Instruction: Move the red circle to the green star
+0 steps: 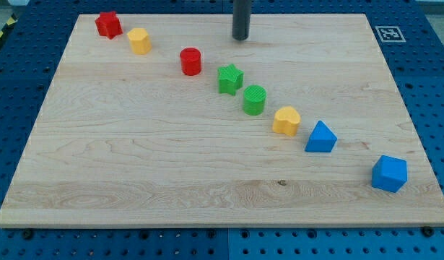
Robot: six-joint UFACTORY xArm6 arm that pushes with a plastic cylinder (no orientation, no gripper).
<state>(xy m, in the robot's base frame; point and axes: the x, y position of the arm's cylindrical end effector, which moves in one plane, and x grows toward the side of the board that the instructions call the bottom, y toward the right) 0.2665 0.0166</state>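
Observation:
The red circle (190, 61) stands on the wooden board (135, 166), in its upper middle part. The green star (229, 79) sits just to the right of it and a little lower, with a small gap between them. My tip (241, 37) is near the view's top, above and to the right of the red circle and straight above the green star, touching neither.
A diagonal row runs from upper left to lower right: a red star-like block (108, 24), a yellow hexagon (139, 41), a green circle (254, 100), a yellow heart (286, 120), a blue triangle (320, 137) and a blue block (389, 173).

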